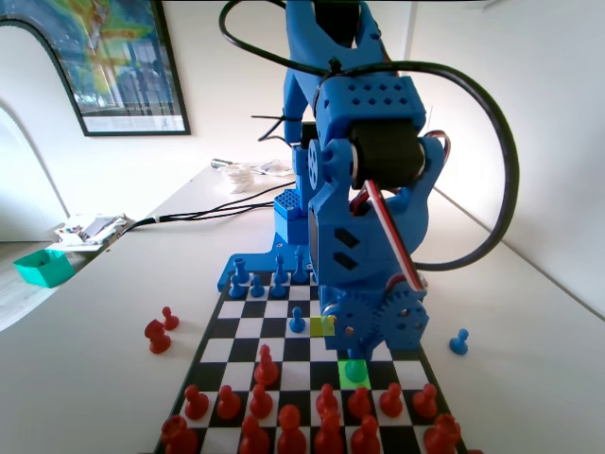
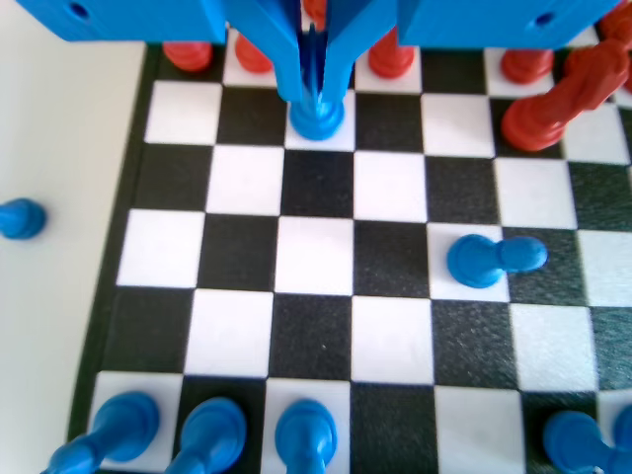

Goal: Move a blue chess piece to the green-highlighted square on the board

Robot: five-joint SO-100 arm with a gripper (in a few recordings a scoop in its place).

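Blue arm is seen bent steeply down over the board in fixed view, wrist low, gripper lowered onto the green square. In wrist view the jaws are closed round the slim body of the blue piece, whose round base is planted on a white cell, upright. Red pieces are lined just beyond it, twd top edge. A blue pawn is seen well apart from the piece, nearer the blue back row. Another blue pawn is left off the board, on the table.
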